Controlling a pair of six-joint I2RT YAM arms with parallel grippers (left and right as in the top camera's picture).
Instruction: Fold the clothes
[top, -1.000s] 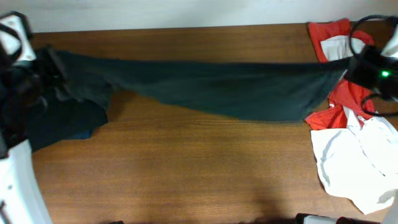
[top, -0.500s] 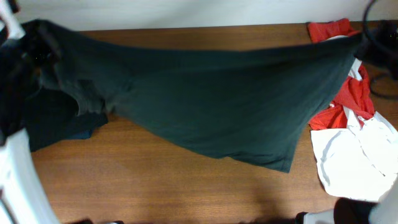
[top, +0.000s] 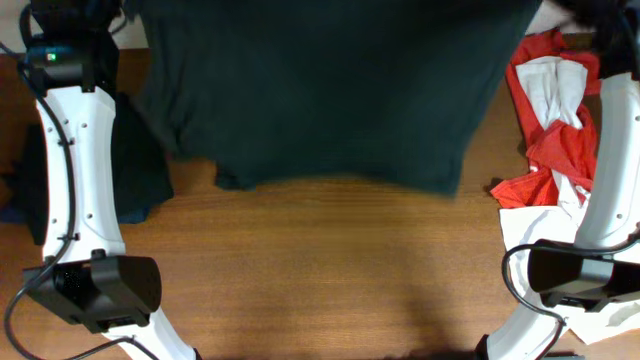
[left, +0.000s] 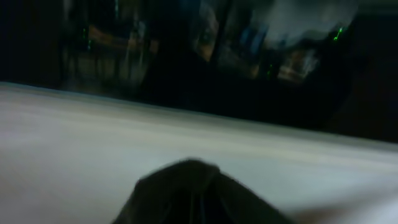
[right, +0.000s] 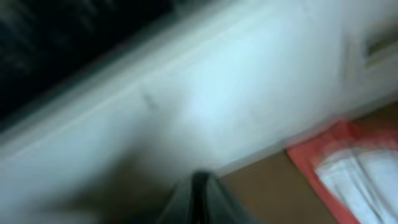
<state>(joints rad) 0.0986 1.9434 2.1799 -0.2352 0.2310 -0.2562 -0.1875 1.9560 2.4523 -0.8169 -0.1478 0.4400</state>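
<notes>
Lifted higher now, the black T-shirt (top: 320, 90) hangs spread over the far surface (top: 330, 270), red garment (top: 545, 150) at right. Both the left tool and right tool pinch it.

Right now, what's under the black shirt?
Past the black shirt's hem only bare table shows, with a dark garment at its left and red clothes right. Anything directly beneath is covered.
</notes>
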